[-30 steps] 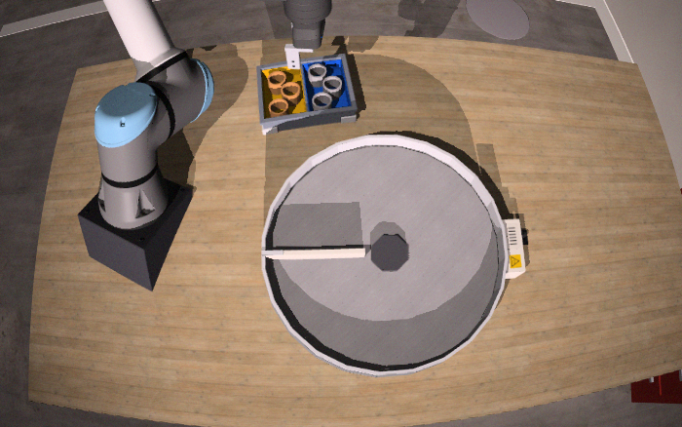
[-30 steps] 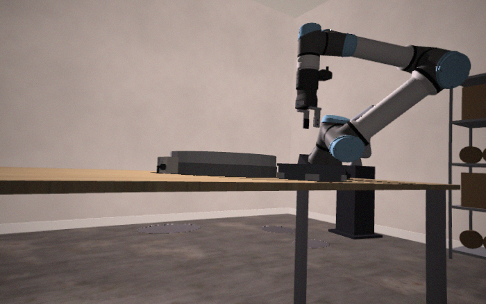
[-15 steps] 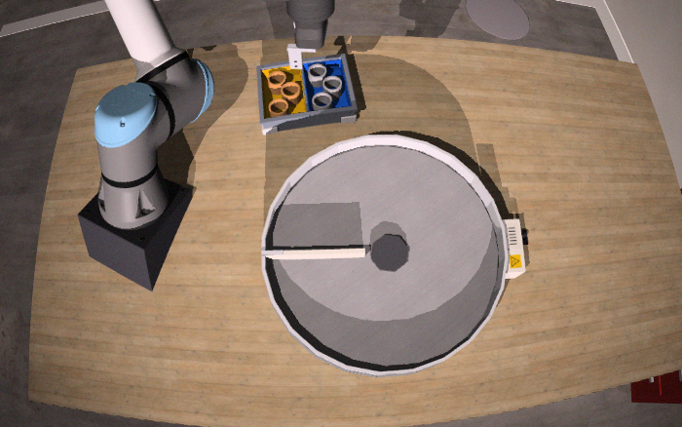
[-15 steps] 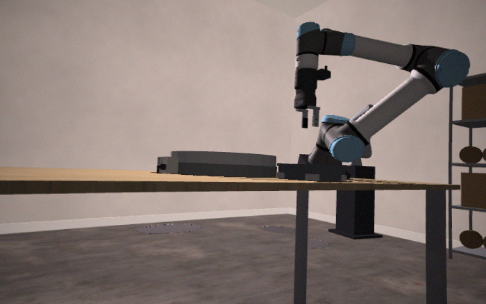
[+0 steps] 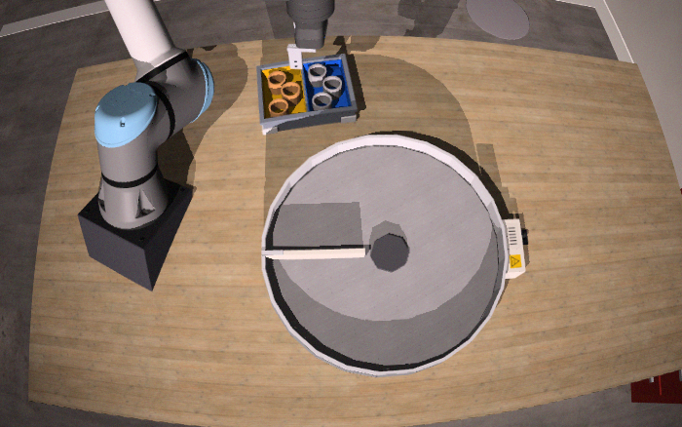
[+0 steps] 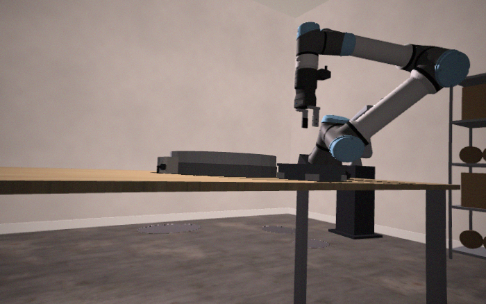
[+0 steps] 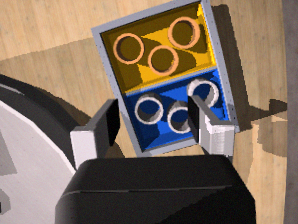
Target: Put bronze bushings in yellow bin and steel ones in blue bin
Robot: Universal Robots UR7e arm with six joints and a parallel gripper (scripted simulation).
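Bushings (image 5: 289,91) (image 7: 163,60) inside bin edges, open gripper (image 5: 303,58) (image 6: 309,125) (image 7: 153,111) above w/ air gap btwn.
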